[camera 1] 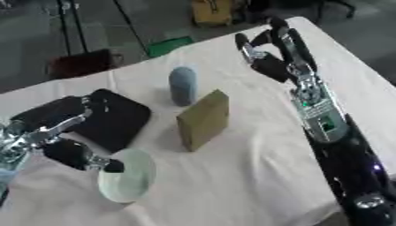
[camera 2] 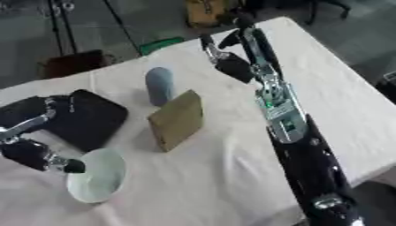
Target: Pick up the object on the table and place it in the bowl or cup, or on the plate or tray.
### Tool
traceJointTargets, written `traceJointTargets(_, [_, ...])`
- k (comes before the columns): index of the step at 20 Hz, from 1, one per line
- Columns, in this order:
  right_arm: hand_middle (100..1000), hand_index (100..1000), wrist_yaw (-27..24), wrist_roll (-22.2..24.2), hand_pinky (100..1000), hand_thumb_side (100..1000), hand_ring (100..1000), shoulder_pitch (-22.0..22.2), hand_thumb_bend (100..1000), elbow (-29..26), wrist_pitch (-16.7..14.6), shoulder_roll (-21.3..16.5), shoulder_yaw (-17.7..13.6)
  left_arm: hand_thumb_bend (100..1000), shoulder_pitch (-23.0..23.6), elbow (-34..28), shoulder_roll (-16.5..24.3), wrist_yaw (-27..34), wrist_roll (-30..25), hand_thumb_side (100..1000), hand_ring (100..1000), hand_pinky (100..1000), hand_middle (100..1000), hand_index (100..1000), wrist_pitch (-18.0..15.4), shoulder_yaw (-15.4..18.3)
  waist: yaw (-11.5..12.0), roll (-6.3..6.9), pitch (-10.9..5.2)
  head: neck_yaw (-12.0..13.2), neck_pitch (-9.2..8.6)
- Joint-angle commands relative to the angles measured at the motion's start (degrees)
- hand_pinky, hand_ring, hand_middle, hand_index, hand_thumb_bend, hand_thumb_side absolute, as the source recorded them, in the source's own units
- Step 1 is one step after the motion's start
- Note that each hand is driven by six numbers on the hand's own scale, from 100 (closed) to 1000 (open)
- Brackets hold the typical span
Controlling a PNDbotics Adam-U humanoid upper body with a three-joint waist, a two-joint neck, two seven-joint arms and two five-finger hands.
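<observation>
Right hand [camera 1: 271, 57] hangs open and empty at upper right, so bring it down-left to the tan block [camera 1: 204, 119] standing mid-frame — pinch its narrow faces, clear the grey cylinder [camera 1: 183, 85] — then carry to the pale bowl [camera 1: 127, 176] your left hand [camera 1: 46, 132] hovers over.

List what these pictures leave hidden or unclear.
- Left hand: blurred; how high its thumb is above the bowl rim is unclear.
- Black tray: its left part is hidden by the left hand.
- Grey cylinder: too blurred to say what it is.
- Brown block: surface detail is blurred.
- Right hand: fingers straight, holding nothing.
</observation>
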Motion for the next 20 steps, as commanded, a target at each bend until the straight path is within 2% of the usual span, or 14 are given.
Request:
traceJointTargets(1, [803,861,0.12,0.03,693,544,570,-1.09,324,-0.88,-0.09,-0.7,0.04,990,-1.11,0.57,-0.25,-1.39,0.52,830,854,827,875,889,-0.94,-0.61,-0.03,-0.41,-1.02,0.08,-0.61])
traceJointTargets(7, [803,861,0.15,0.05,693,545,570,-1.06,323,-0.84,-0.07,-0.78,0.04,1000,-0.47,1.11,-1.33,-4.32,0.72,827,853,838,872,891,-2.31,-1.44,-0.06,-0.37,-1.02,0.07,-0.61])
traceJointTargets(20, [803,861,0.38,0.09,693,547,570,-1.09,320,-0.89,-0.06,-0.71,0.11,1000,0.91,0.79,-0.53,-7.22,-1.45,812,846,847,865,895,-5.61,-3.68,-0.03,-0.25,-1.2,-0.09,-0.78])
